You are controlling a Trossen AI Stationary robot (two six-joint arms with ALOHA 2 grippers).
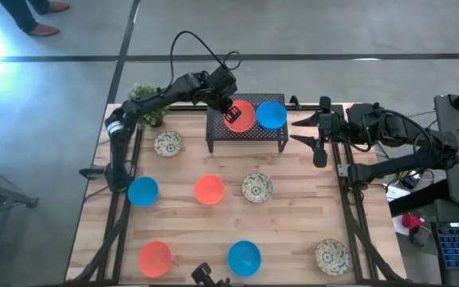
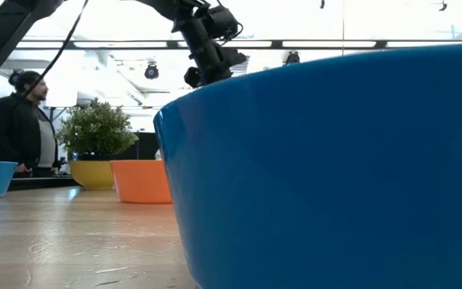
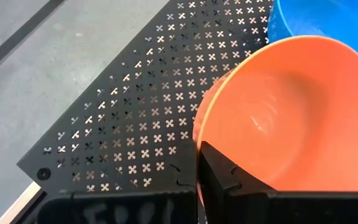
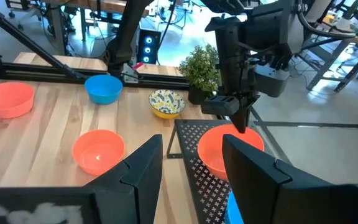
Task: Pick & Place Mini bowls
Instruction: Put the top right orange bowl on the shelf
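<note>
Bowls lie scattered over my table (image 1: 293, 231), nine in all. My left gripper (image 1: 233, 114) sits at about 12 o'clock of the table, over the black rack (image 1: 221, 131), jaws pressed together on the rim of an orange bowl (image 1: 242, 116) that rests on the rack top. A blue bowl (image 1: 271, 115) sits touching it at its 3 o'clock, also on the rack. My right gripper (image 1: 303, 130) hangs off the rack's 3 o'clock end, jaws part open, holding nothing. On the wood, a patterned bowl (image 1: 168, 143) lies at 9 o'clock of the rack, near the plant (image 1: 144, 97). Mid-table run a blue bowl (image 1: 143, 191), an orange bowl (image 1: 209, 190) and a patterned bowl (image 1: 256, 187), left to right. Along the 6 o'clock edge sit an orange bowl (image 1: 155, 259), a blue bowl (image 1: 244, 257) and a patterned bowl (image 1: 332, 257). A person (image 2: 14, 120) stands beyond the table in the low view.
</note>
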